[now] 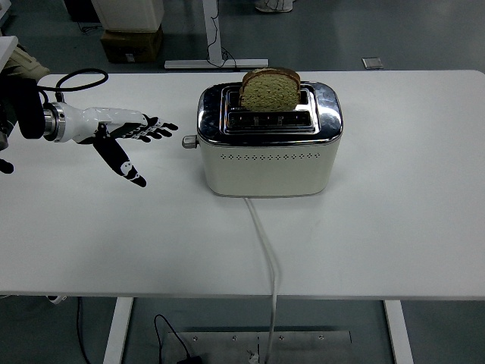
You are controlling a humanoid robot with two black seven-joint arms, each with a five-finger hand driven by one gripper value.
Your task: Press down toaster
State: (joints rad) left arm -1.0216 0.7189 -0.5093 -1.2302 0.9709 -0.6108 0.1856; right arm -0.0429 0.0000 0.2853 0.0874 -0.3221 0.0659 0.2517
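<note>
A cream toaster with a chrome top stands in the middle of the white table. A slice of brown bread sticks up out of its rear slot. The toaster's lever knob juts out on the left end, in the raised position. My left hand hovers to the left of the toaster, fingers spread flat and pointing at it, thumb hanging down, holding nothing. Its fingertips are a short gap away from the lever. The right hand is out of view.
A white power cord runs from the toaster's front over the table's near edge. A black cable loops behind my left wrist. Beyond the table stand a cardboard box and a desk leg.
</note>
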